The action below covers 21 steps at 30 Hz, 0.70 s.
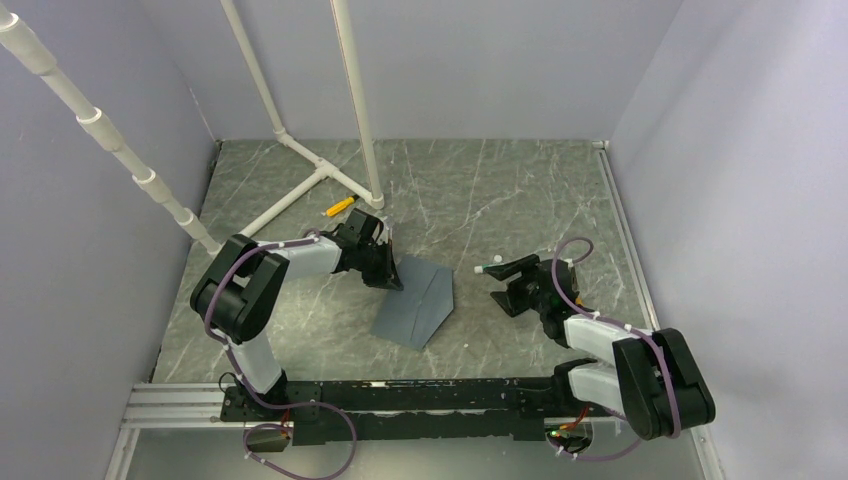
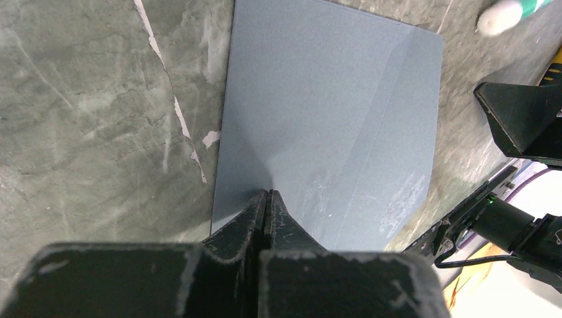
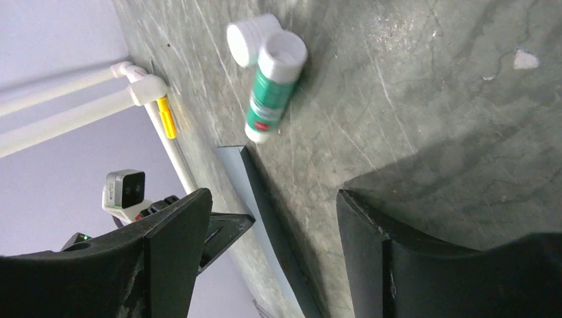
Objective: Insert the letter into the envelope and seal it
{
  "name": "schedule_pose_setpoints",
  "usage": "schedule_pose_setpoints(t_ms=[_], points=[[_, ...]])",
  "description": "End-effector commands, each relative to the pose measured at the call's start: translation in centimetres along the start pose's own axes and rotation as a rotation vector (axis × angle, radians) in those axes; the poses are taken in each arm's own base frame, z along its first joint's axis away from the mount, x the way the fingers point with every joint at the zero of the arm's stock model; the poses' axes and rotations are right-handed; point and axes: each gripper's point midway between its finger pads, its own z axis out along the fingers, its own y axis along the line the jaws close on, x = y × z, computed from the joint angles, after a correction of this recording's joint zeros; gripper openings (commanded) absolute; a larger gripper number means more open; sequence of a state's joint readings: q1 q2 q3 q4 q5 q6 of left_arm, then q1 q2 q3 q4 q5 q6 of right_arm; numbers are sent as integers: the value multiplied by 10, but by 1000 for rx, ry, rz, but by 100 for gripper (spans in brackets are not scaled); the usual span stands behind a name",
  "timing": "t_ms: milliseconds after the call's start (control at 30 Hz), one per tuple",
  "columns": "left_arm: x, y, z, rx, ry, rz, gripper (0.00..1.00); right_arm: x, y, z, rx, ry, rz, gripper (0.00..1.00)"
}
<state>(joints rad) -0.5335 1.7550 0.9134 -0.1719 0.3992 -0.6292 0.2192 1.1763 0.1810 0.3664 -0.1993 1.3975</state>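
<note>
The slate-grey envelope (image 1: 418,300) lies on the marble table between the arms, its point towards the right. It fills the left wrist view (image 2: 331,119) with a crease running across it. In the right wrist view it shows as a thin edge (image 3: 233,165) with shadow beneath. My left gripper (image 1: 398,278) is shut, and its tips (image 2: 267,193) rest on the envelope near its left edge. My right gripper (image 1: 508,285) is open and empty (image 3: 273,193), to the right of the envelope. The letter is not in view.
A green-and-white glue stick (image 3: 272,93) lies by my right gripper (image 1: 490,268), its white cap (image 3: 248,36) beside it. A yellow object (image 1: 340,208) lies by the white pipe frame (image 1: 320,170) at the back left. Grey walls enclose the table.
</note>
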Motion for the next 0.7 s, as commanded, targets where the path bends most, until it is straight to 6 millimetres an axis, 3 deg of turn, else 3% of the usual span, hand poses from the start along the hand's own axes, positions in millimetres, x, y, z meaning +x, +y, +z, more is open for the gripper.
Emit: schedule_pose_setpoints(t_ms=[0, 100, 267, 433, 667], points=[[5, 11, 3, -56, 20, 10, 3, -5, -1, 0, 17, -26, 2, 73], [6, 13, 2, -61, 22, 12, 3, -8, -1, -3, 24, -44, -21, 71], [5, 11, 2, -54, 20, 11, 2, -12, 7, -5, 20, -58, -91, 58], [5, 9, 1, -50, 18, 13, 2, -17, 15, -4, 18, -72, -169, 33], [3, 4, -2, -35, 14, 10, 2, -10, 28, -5, 37, 13, -362, 22]])
